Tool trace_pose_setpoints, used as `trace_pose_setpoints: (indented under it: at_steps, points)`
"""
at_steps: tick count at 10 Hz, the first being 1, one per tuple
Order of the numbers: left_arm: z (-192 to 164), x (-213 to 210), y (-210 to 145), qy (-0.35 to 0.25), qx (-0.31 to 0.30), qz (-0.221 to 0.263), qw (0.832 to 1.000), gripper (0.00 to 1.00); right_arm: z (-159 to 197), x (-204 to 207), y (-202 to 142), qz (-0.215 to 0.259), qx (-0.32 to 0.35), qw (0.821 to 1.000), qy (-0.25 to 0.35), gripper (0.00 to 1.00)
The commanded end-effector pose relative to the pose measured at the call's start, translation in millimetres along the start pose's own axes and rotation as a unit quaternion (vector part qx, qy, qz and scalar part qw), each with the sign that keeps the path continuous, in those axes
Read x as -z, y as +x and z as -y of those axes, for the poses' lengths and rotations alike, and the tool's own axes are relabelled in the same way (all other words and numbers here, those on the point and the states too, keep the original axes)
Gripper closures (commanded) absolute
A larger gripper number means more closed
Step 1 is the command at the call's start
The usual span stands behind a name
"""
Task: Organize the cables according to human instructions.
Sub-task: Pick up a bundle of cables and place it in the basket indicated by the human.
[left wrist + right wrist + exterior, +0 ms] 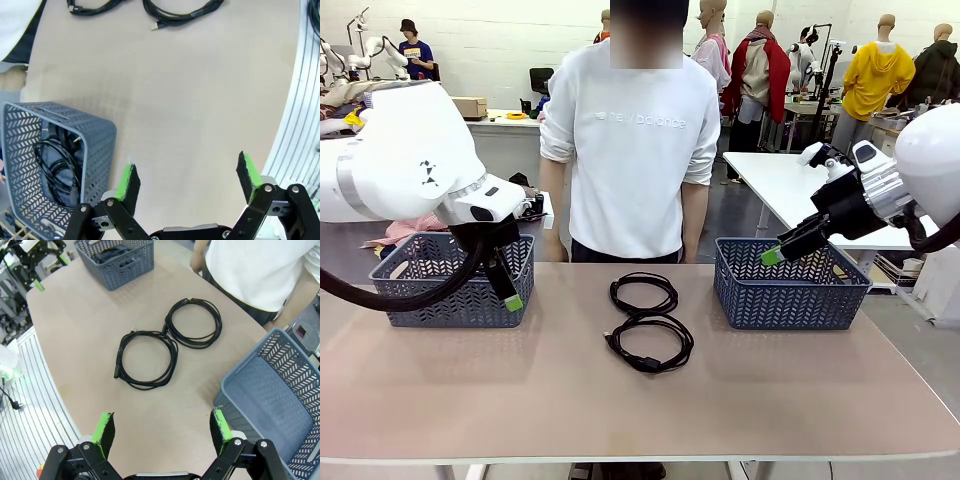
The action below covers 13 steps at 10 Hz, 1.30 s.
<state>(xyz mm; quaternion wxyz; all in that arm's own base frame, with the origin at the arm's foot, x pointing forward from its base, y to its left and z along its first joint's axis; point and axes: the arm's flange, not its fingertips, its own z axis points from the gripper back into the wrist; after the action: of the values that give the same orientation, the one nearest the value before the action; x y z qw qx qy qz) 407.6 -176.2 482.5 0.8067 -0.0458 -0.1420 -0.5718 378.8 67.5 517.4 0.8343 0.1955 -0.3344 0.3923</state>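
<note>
Black cables [642,317] | two round coils, touching | on tan table [470,390]

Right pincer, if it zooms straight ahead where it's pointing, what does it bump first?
Probably the bare table, just beside the nearer coiled cable. The open right pincer aims between that cable and the grey basket, though depth is unclear.
</note>
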Motion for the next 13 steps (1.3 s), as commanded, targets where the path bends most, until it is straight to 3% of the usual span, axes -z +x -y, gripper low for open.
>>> trace_pose_setpoints:
  at_steps: [1, 13]
  points:
    - [-2.6, -0.7, 0.8, 0.001, -0.005, 0.001, 1.000, 0.00, 2.3, 1.1, 0.6, 0.010, -0.005, 1.000, 0.009, 0.00]
    - [-2.6, -0.7, 0.8, 0.001, -0.005, 0.001, 1.000, 0.00, 2.3, 1.1, 0.6, 0.010, -0.005, 1.000, 0.009, 0.00]
